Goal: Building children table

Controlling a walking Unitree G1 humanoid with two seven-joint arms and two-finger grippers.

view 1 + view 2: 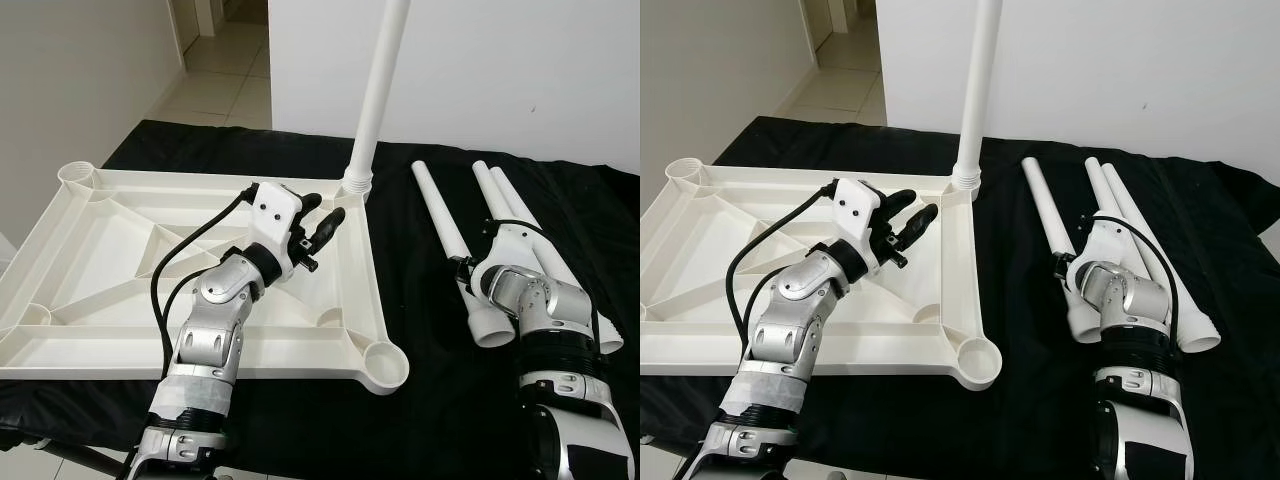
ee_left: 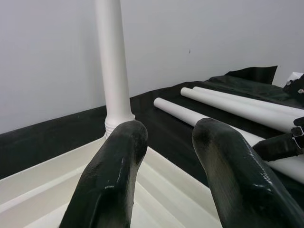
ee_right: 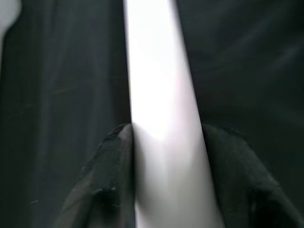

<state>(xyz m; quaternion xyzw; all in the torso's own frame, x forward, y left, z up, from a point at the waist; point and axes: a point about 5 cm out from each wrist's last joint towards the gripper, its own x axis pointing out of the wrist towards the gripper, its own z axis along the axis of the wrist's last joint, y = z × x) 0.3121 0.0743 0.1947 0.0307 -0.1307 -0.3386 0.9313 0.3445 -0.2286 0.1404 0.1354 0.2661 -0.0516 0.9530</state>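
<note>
Right gripper (image 3: 166,190) clamps white table leg (image 3: 159,95).

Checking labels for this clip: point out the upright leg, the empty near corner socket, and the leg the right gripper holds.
upright leg (image 1: 382,85), left eye view, mid shaft.
near corner socket (image 1: 385,366), left eye view, rim.
held leg (image 3: 159,95), right wrist view, shaft above the gripper.
</note>
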